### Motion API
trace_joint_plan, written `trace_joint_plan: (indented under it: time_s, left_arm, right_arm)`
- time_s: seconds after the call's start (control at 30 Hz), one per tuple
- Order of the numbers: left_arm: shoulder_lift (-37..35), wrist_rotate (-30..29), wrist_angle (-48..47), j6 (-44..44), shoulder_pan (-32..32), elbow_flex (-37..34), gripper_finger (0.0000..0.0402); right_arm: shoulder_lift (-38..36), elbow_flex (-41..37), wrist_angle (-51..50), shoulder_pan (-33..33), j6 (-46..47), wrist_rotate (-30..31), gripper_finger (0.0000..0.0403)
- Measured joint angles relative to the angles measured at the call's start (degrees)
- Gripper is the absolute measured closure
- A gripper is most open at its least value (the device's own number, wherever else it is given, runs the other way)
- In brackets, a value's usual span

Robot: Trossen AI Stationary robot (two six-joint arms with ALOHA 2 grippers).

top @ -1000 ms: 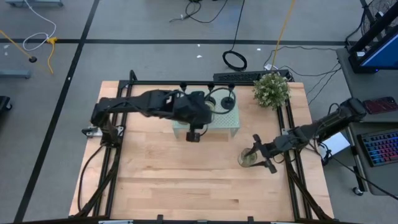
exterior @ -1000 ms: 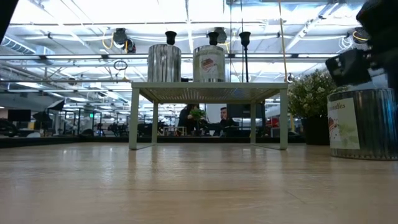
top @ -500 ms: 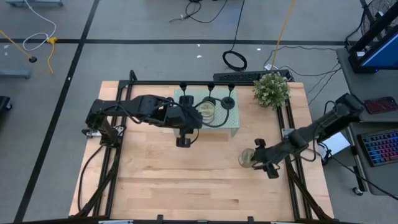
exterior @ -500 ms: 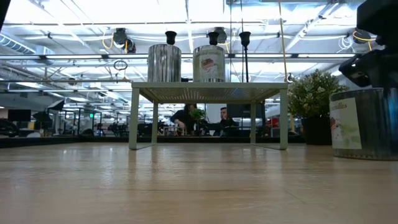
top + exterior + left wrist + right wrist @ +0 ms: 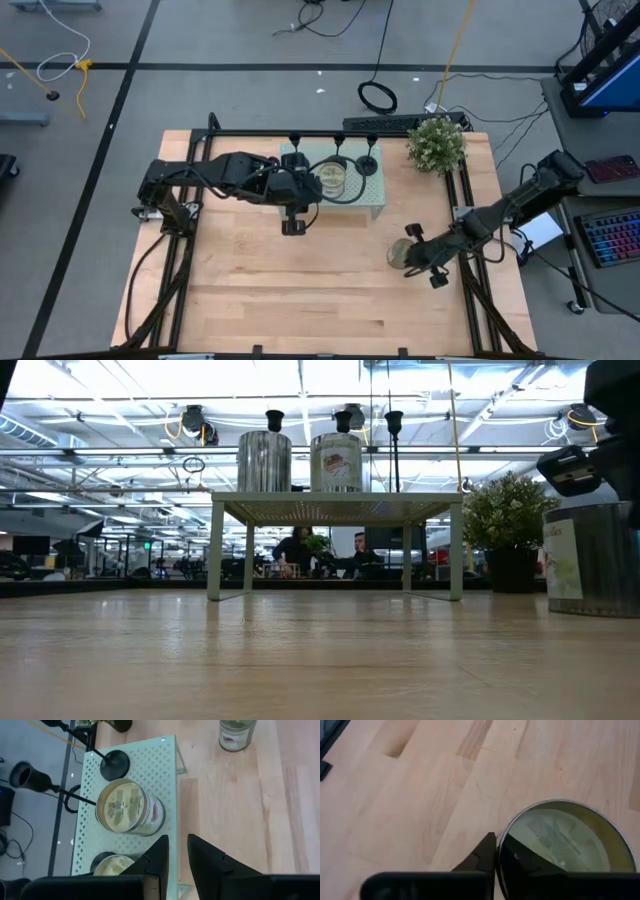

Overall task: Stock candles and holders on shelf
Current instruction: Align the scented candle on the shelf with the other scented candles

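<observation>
On the mint-green shelf [image 5: 372,198] stand two candles [image 5: 127,807] [image 5: 114,866] and three black holders [image 5: 274,422] [image 5: 343,420] [image 5: 394,424] along its far edge. A third candle [image 5: 398,252] stands on the wooden table, right of the shelf and nearer. My right gripper [image 5: 409,256] is shut on it. My left gripper [image 5: 290,226] hovers just in front of the shelf's near edge; its fingers [image 5: 162,851] stand a narrow gap apart with nothing between them. My right gripper holds the candle by its glass rim [image 5: 501,839], one finger [image 5: 486,851] outside the jar and the other inside, seen dark through the glass. It comes in slanting down from the table's right. The jar stands upright with its base on the table.
A bushy potted plant [image 5: 436,143] stands at the table's far right corner. Black frame rails [image 5: 462,190] run along the table's sides. Bare wood spreads across the near half of the table [image 5: 300,300].
My right gripper has shut on the rim of the candle on the table, which stays standing there. My left gripper has drawn back from over the shelf toward the table's near and left edges, uncovering a candle on the shelf.
</observation>
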Motion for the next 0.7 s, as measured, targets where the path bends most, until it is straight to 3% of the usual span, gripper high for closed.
trace_joint_plan:
  time_s: [0.37, 0.5, 0.7]
  left_arm:
    - [0.02, 0.5, -0.45, -2.39, -0.63, -0.02, 0.0325]
    - [0.02, 0.52, -1.04, -4.1, -1.1, -0.04, 0.0325]
    - [0.02, 0.57, -1.38, -6.65, -2.15, -0.04, 0.0325]
  right_arm:
    - [-1.11, 1.85, 9.08, -4.69, 3.7, -2.02, 0.0397]
    - [-1.19, 7.77, 9.34, -7.69, 1.97, 0.48, 0.04]
    - [0.41, 22.38, 4.59, -10.27, -1.28, 10.32, 0.0401]
